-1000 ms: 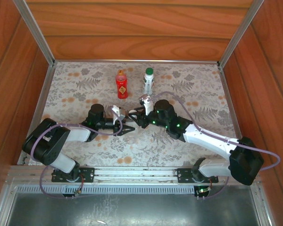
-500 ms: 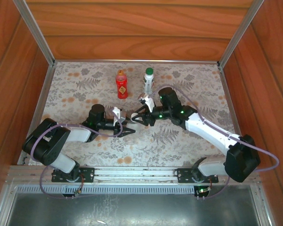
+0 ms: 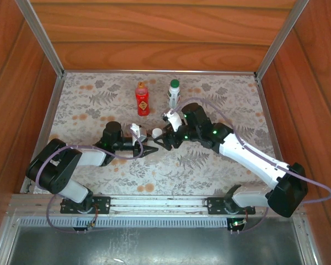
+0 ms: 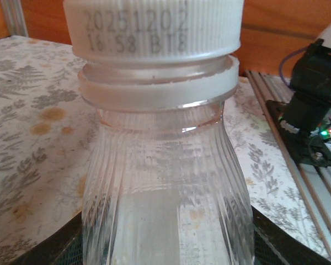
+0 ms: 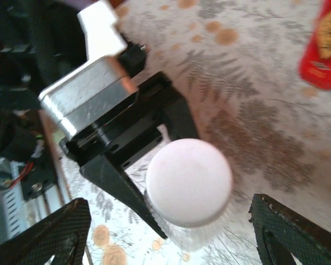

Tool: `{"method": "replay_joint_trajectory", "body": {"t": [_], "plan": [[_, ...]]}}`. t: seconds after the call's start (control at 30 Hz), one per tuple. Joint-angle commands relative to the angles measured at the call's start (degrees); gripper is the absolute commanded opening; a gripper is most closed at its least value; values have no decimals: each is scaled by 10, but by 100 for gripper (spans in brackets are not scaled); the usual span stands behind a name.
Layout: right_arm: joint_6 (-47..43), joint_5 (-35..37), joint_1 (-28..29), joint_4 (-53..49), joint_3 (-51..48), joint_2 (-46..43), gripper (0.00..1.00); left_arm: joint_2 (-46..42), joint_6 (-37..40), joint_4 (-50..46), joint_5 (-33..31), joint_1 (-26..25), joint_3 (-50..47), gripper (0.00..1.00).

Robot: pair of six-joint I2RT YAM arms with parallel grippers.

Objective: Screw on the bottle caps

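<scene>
Clear bottle (image 4: 165, 182) in low left pincer (image 3: 150, 149); right pincer (image 5: 168, 221) spread, apparently overhead.

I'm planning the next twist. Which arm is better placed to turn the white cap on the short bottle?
Right. The right claw is open over the cap, a finger on either side. The left claw is shut on the bottle, steadying it.

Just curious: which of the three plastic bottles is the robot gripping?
The short clear plastic bottle with the white cap, in the left gripper; the red bottle and green-capped bottle stand free.
</scene>
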Motion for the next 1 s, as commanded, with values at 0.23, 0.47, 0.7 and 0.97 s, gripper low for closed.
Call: {"method": "replay_joint_trajectory", "body": {"t": [0.23, 0.47, 0.7, 0.97], "plan": [[179, 272, 49, -430, 381, 174, 78, 13, 20, 15, -24, 4, 9, 46], [205, 242, 55, -572, 535, 294, 72, 17, 21, 15, -24, 4, 9, 46], [199, 185, 57, -579, 569, 341, 61, 18, 20, 15, -21, 4, 9, 46], [190, 156, 57, -566, 573, 364, 60, 22, 21, 14, -20, 4, 9, 46]]}}
